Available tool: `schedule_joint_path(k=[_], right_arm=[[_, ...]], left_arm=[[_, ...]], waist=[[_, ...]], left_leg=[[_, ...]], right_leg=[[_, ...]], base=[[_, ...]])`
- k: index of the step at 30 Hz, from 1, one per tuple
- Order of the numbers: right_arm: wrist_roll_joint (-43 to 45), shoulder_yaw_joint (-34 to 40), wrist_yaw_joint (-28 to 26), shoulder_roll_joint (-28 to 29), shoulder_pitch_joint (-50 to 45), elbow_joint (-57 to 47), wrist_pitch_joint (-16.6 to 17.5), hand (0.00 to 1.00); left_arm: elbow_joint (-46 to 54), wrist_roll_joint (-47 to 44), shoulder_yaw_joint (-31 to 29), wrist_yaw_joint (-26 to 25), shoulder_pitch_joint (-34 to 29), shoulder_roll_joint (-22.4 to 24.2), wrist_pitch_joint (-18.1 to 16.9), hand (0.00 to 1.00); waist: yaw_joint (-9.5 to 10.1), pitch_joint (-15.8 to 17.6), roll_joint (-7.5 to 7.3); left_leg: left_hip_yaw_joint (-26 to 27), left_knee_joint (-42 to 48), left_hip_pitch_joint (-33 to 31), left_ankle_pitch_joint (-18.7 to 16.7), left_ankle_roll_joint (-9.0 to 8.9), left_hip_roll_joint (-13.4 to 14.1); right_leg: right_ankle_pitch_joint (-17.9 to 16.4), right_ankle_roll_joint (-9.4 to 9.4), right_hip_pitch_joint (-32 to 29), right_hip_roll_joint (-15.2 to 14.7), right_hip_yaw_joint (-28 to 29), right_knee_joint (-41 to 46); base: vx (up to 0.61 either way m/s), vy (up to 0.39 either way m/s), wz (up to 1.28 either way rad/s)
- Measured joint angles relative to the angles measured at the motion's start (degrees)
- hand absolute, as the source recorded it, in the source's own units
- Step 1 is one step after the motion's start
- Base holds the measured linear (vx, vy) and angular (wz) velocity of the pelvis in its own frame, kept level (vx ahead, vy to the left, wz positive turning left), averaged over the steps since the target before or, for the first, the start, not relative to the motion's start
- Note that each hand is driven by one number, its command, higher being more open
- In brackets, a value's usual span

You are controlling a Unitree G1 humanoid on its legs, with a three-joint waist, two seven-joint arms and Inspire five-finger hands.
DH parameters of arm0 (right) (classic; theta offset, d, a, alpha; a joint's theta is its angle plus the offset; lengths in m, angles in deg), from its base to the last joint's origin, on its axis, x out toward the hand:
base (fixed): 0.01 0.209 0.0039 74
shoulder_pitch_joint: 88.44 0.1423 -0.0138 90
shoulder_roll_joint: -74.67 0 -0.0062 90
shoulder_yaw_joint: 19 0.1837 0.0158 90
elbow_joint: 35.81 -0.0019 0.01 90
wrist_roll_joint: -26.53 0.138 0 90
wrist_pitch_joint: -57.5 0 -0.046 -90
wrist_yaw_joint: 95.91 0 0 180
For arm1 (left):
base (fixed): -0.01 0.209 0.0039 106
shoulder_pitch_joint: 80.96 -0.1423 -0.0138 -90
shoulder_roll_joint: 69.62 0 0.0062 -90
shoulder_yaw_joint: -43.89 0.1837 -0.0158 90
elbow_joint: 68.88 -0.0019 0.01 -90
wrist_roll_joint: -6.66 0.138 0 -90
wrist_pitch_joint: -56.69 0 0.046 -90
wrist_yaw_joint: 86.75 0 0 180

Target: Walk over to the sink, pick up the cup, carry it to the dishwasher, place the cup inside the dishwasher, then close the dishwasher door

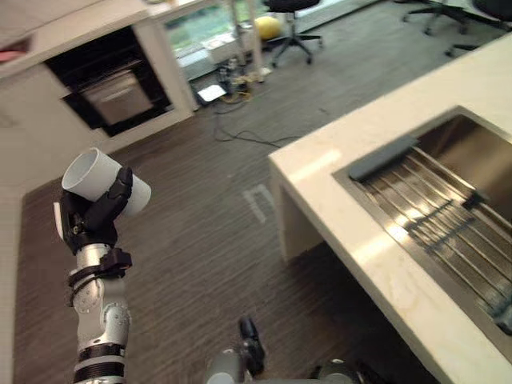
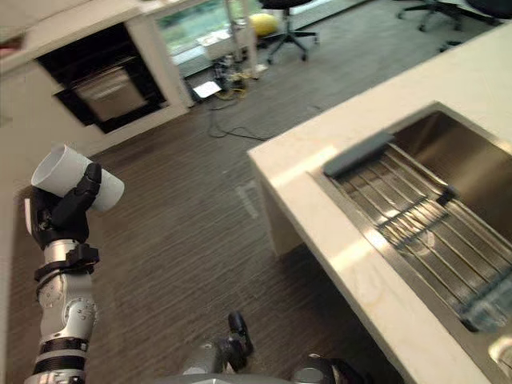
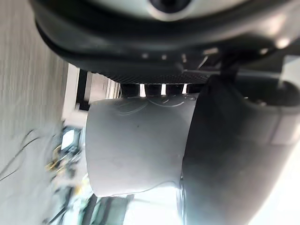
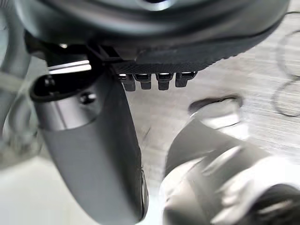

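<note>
1. The left hand (image 1: pixel 90 224) is raised above the floor (image 1: pixel 200 240), and its fingers and thumb are closed around the white cup (image 1: pixel 84 178), so the cup is in the air and not in the sink.
2. The cup is tilted a little, but nearly upright. Its open mouth points up and away from the robot, and its base points toward the table side.
3. Far behind the cup there is a dark appliance (image 1: pixel 112 88) in the cabinet. I think this is the dishwasher. It is well apart from the cup, so I judge that walking comes first.
4. The right hand (image 4: pixel 89 150) hangs low; it is open.
5. On the right is the table (image 1: pixel 336 160) with the sink (image 1: pixel 456 208).
</note>
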Motion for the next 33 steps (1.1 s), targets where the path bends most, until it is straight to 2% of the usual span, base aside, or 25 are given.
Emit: schedule_joint_path(k=[1,2,3,4,6,7,8,9,10,12,14,15,16,18,19,20,22,23,25,29,31,33], right_arm=[[0.84,-0.62,0.23,-1.00,-0.25,-0.32,0.30,1.00],[1.91,-0.62,0.48,-2.25,-0.41,0.07,0.37,1.00],[2.06,-0.41,0.67,-2.69,-0.31,0.21,0.40,1.00],[2.04,0.40,0.69,-2.99,0.13,0.76,0.53,1.00],[1.97,0.38,0.33,-2.13,0.11,1.25,0.80,1.00],[1.89,0.38,-0.15,-1.66,0.17,1.33,0.75,1.00],[1.89,0.38,-0.28,-1.10,0.19,1.27,0.49,1.00],[1.86,0.45,0.18,-0.58,0.55,1.27,0.50,1.00],[1.90,0.45,0.07,-0.74,0.49,1.24,0.37,1.00],[1.86,0.47,0.11,-0.85,1.07,0.97,-0.17,1.00],[1.88,1.63,-0.07,0.46,1.37,0.10,-0.65,1.00],[1.83,3.22,-0.34,1.26,1.02,-1.34,-0.05,1.00],[1.14,2.86,-0.50,2.24,0.92,-1.73,0.39,1.00],[0.88,1.21,-0.32,3.38,0.36,-1.72,0.41,1.00],[0.93,-0.11,-0.38,3.75,0.40,-1.61,0.34,1.00],[0.93,-0.70,-0.38,3.84,0.70,-1.54,0.31,1.00],[0.89,-0.92,-1.15,4.42,2.70,-0.96,0.55,1.00],[0.82,-0.72,-2.16,4.44,4.01,-0.35,1.33,1.00],[-0.16,-1.06,-1.50,3.65,7.01,0.05,0.86,1.00],[-0.02,-3.39,-0.01,2.40,10.22,-0.22,-3.01,1.00],[0.10,-4.54,-0.07,2.10,10.04,-0.16,-3.83,1.00],[0.51,-4.96,-0.12,2.22,8.99,-0.12,-4.40,1.00]], left_arm=[[1.02,0.18,0.30,0.04,-0.16,0.01,0.30,0.00],[3.05,0.59,0.61,0.23,-0.18,0.00,0.38,0.00],[4.31,0.77,0.64,0.22,-0.02,-0.02,0.40,0.00],[6.21,1.38,0.66,-0.16,0.09,-0.10,0.40,0.00],[8.69,1.87,0.71,-0.76,-0.26,-0.19,0.76,0.00],[10.88,2.95,0.96,-1.45,-0.57,-0.19,1.34,0.00],[13.10,3.88,1.86,-1.77,-0.57,-0.24,1.85,0.00],[13.78,4.03,2.45,-1.56,-0.50,-0.36,1.91,0.00],[14.70,4.09,4.37,-1.52,-1.17,-0.25,2.43,0.00],[15.83,5.29,6.17,-1.52,-2.84,-0.25,4.45,0.00],[15.98,6.46,8.53,-1.09,-4.33,-0.17,5.61,0.00],[15.93,6.42,11.09,0.48,-4.98,0.18,5.69,0.00],[15.42,6.40,12.91,2.36,-4.91,1.16,5.66,0.00],[12.50,6.40,15.68,5.10,-4.74,2.10,5.67,0.00],[10.40,6.33,16.83,5.91,-4.88,2.02,5.68,0.00],[9.48,6.33,17.18,5.93,-4.97,2.03,5.71,0.00],[8.10,6.31,17.58,5.91,-6.03,2.09,5.74,0.00],[7.92,6.31,18.43,5.75,-6.34,2.10,5.66,0.00],[8.21,6.64,21.06,5.69,-6.76,2.27,5.54,0.00],[8.43,9.62,25.50,5.59,-6.08,2.41,7.10,0.00],[8.34,9.79,25.59,5.67,-6.07,2.56,7.60,0.00],[8.33,9.80,25.56,5.68,-5.96,2.63,7.59,0.00]], waist=[[-0.68,-0.03,-0.35],[-0.69,-0.98,0.94],[-0.69,-1.04,1.09],[-0.54,-1.01,0.81],[-0.21,-1.31,0.64],[0.19,-1.80,0.81],[-0.02,-2.15,1.34],[-0.20,-2.02,1.13],[0.12,-1.95,0.99],[0.70,-1.80,0.71],[0.31,-2.31,0.52],[-0.81,-2.85,1.15],[-2.10,-3.02,0.87],[-2.25,-3.24,0.13],[-2.18,-3.45,-0.84],[-2.17,-3.56,-1.16],[-1.88,-4.03,-2.81],[-1.74,-4.07,-3.80],[-0.59,-4.97,-3.43],[-1.17,-5.14,-3.41],[-2.22,-5.12,-3.40],[-2.44,-5.14,-3.38]], left_leg=[[3.93,2.59,3.05,0.03,-0.58,3.02],[5.54,3.01,5.58,1.36,-1.97,5.87],[5.52,3.45,5.41,1.62,-2.73,5.78],[7.42,4.44,4.72,1.37,-2.61,4.53],[6.97,3.17,4.73,0.07,-3.77,2.56],[6.58,0.86,4.60,-1.66,-6.18,1.58],[5.29,-2.34,4.68,-3.23,-7.69,0.22],[4.35,-3.50,4.78,-2.88,-7.33,-1.06],[3.16,-6.46,5.57,-1.98,-6.73,-3.16],[2.33,-9.70,7.32,-1.51,-6.22,-5.56],[-0.56,-12.41,7.88,-1.25,-5.35,-7.98],[-4.79,-13.32,7.33,-1.35,-4.12,-8.16],[-9.66,-13.73,6.25,-1.20,-3.24,-8.31],[-15.40,-14.52,5.95,-0.43,-3.12,-9.21],[-18.24,-14.65,6.05,0.10,-3.20,-10.11],[-19.47,-14.61,6.11,0.19,-3.32,-10.58],[-22.06,-14.91,6.79,0.44,-4.08,-12.32],[-23.03,-16.38,8.27,1.07,-5.17,-13.47],[-22.68,-20.07,10.02,2.68,-6.98,-12.73],[-21.39,-21.25,10.82,3.02,-8.02,-9.96],[-20.81,-21.24,11.15,2.74,-8.44,-9.43],[-19.52,-21.23,11.80,2.43,-8.85,-9.09]], right_leg=[[0.19,0.34,1.46,-2.71,-3.11,0.97],[0.16,0.82,2.35,-4.88,-5.77,2.35],[0.15,1.87,2.61,-5.94,-7.02,2.77],[1.14,3.96,4.31,-7.10,-9.09,1.94],[3.04,5.87,7.06,-7.69,-12.14,-0.07],[3.82,6.71,8.14,-7.27,-14.12,-0.68],[4.48,7.48,8.87,-6.91,-16.16,-0.82],[4.97,7.65,9.74,-7.39,-17.05,-1.13],[6.97,6.89,10.67,-7.40,-17.75,-2.23],[9.95,5.18,11.85,-7.24,-15.83,-3.38],[13.13,0.19,10.34,-7.92,-8.35,-0.53],[12.28,-2.45,7.03,-6.84,1.83,3.16],[6.81,-0.50,4.80,-1.89,12.13,1.90],[4.07,1.07,2.01,3.76,21.50,-1.17],[4.01,1.26,0.41,5.01,24.18,-3.48],[4.07,1.33,-0.43,5.43,24.56,-4.63],[8.45,1.86,-3.32,5.43,25.49,-10.07],[10.62,4.33,-4.08,4.73,26.28,-10.49],[10.83,4.87,-3.06,6.28,27.09,-13.54],[13.54,3.50,-1.12,10.20,27.87,-19.07],[14.50,3.39,-0.10,11.13,28.41,-21.25],[15.39,3.43,0.89,11.68,29.46,-23.00]], base=[[0.01,0.138,1.66],[0.01,0.177,1.50],[0.02,0.238,1.21],[0.06,0.246,1.03],[0.08,0.243,0.89],[0.07,0.249,0.84],[0.05,0.291,0.90],[0.01,0.235,0.87],[0.00,0.275,0.60],[0.02,0.243,0.45],[0.07,0.168,0.83],[0.13,0.090,1.72],[0.13,0.051,1.93],[0.16,-0.002,1.85],[0.17,-0.024,1.57],[0.16,-0.048,1.31],[0.15,-0.071,0.80],[0.12,-0.090,0.35],[0.09,-0.117,-0.07],[0.05,-0.127,-0.29],[0.08,-0.065,-0.27],[0.08,-0.024,-0.31]])
